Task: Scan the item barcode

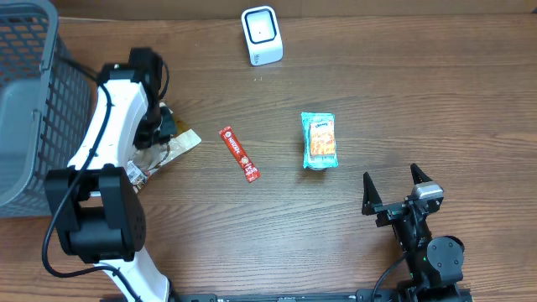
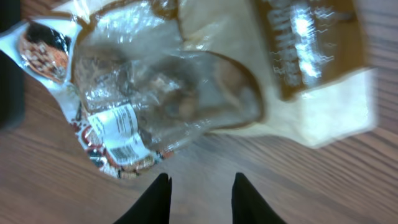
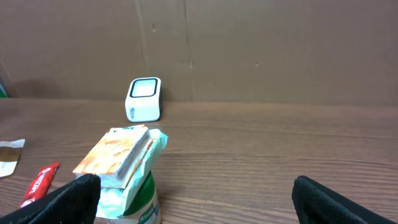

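A crumpled clear-and-brown snack bag [image 1: 168,149] lies on the table beside the basket. In the left wrist view the bag [image 2: 186,81] fills the upper frame, and a white label with a barcode [image 2: 127,146] shows at its lower left. My left gripper [image 2: 200,186] hovers just off the bag's edge, its jaws a little apart with only bare wood between them. The white scanner [image 1: 262,35] stands at the back centre and also shows in the right wrist view [image 3: 144,98]. My right gripper [image 1: 393,186] rests wide open at the front right, holding nothing.
A grey mesh basket [image 1: 25,101] stands at the far left. A red stick packet [image 1: 239,154] and a teal cracker packet [image 1: 319,140] lie mid-table. The teal packet [image 3: 127,168] sits just ahead of my right gripper's left finger.
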### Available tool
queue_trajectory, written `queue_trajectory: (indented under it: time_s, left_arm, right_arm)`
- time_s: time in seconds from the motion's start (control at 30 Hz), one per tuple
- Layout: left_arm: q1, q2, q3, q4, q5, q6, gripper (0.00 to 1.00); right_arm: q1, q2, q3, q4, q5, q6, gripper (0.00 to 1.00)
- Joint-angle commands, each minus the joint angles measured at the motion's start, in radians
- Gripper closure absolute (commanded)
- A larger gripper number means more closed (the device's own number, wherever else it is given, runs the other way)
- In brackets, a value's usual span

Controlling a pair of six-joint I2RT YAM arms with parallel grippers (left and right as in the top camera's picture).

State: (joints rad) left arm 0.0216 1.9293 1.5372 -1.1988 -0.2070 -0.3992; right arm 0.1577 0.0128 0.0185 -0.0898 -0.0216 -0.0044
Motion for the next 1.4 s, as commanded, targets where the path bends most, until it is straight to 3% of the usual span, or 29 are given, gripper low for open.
queue_trajectory:
  time_s: [0.0, 0.17, 0.5, 0.67, 0.9, 1.1, 1.37]
  left_arm:
    - [0.023, -0.010, -0.119, 0.085, -0.036, -0.035, 0.76]
    - [0.025, -0.010, -0.242, 0.204, -0.036, -0.035, 0.76]
    - [0.022, -0.010, -0.330, 0.384, 0.318, 0.041, 0.78]
    - [0.017, -0.013, -0.284, 0.365, 0.452, 0.109, 0.85]
    - [0.037, -0.015, -0.030, 0.144, 0.187, 0.116, 0.90]
    - [0.037, -0.010, -0.006, 0.165, -0.089, 0.115, 0.95]
    - [0.038, 0.030, -0.105, 0.259, -0.118, 0.115, 0.96]
  right_arm:
    - [-0.001, -0.010, -0.011, 0.006, -0.002, -0.008, 0.00]
    - [-0.001, -0.010, -0.011, 0.006, -0.002, -0.008, 0.00]
    - [-0.001, -0.010, -0.011, 0.006, -0.003, -0.008, 0.00]
    - [-0.001, -0.010, -0.011, 0.006, -0.002, -0.008, 0.00]
    - [-0.001, -0.010, -0.011, 0.006, -0.002, -0.008, 0.00]
    - [-0.001, -0.010, -0.011, 0.006, -0.002, -0.008, 0.00]
    - [-0.001, -0.010, -0.011, 0.006, -0.002, -0.008, 0.00]
